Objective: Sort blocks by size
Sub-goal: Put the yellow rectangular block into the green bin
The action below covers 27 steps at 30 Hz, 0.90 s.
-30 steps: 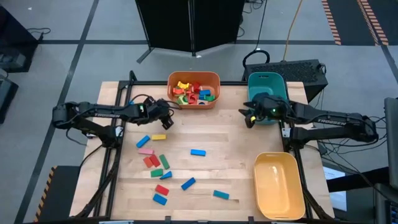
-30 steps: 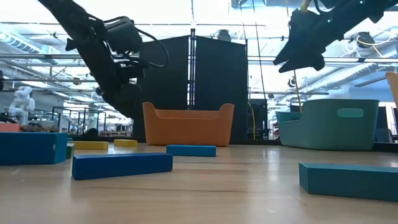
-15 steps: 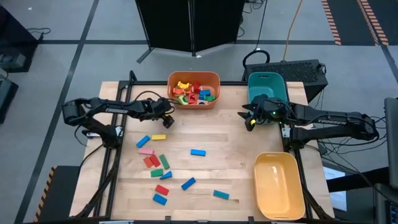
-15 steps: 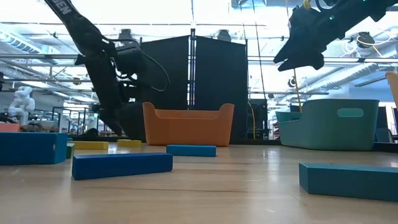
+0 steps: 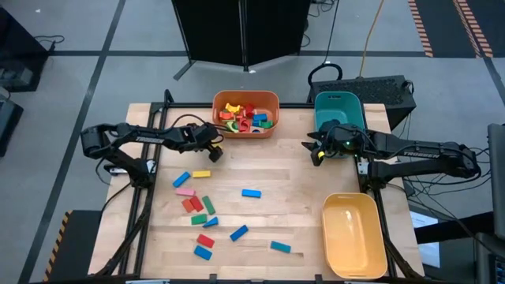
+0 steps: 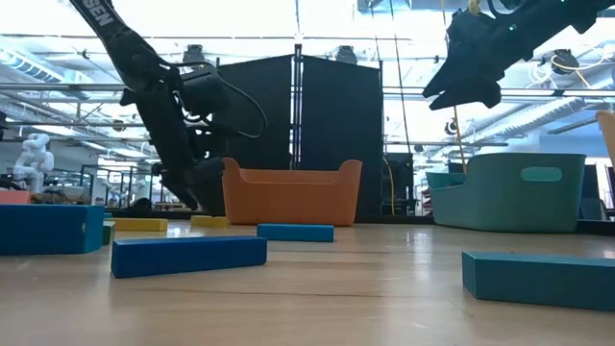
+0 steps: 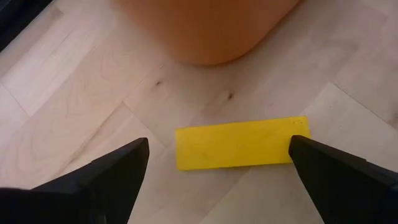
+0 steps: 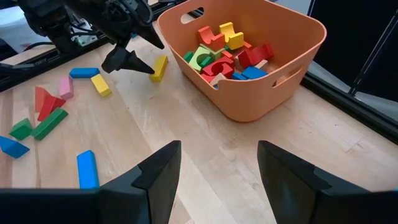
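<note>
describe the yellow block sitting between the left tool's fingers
The yellow block is a small flat rectangle of plain, matte yellow, lying flat on the light wooden table just in front of the orange bin. The left tool is open, with a dark finger past each end of the block; neither clearly touches it. No other block touches it.
</note>
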Available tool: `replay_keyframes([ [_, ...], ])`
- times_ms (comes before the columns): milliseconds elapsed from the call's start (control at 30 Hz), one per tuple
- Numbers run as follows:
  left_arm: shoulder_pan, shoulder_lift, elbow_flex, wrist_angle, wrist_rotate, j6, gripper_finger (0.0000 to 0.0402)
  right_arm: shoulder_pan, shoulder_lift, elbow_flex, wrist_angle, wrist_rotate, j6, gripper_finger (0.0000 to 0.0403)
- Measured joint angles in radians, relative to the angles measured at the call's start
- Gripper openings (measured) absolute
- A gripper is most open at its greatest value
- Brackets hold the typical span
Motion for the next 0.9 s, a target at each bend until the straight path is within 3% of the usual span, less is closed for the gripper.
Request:
replay_keyframes([
  [400, -0.003, 0.004, -0.003, 0.057, 0.035, -0.045, 0.0393, 0.000, 0.000, 0.000, 0.003, -0.003, 0.000, 0.0201],
  [900, 0.026, 0.006, 0.000, 0.072, 0.187, -0.050, 0.0400, 0.000, 0.000, 0.000, 0.000, -0.005, -0.023, 0.0201],
])
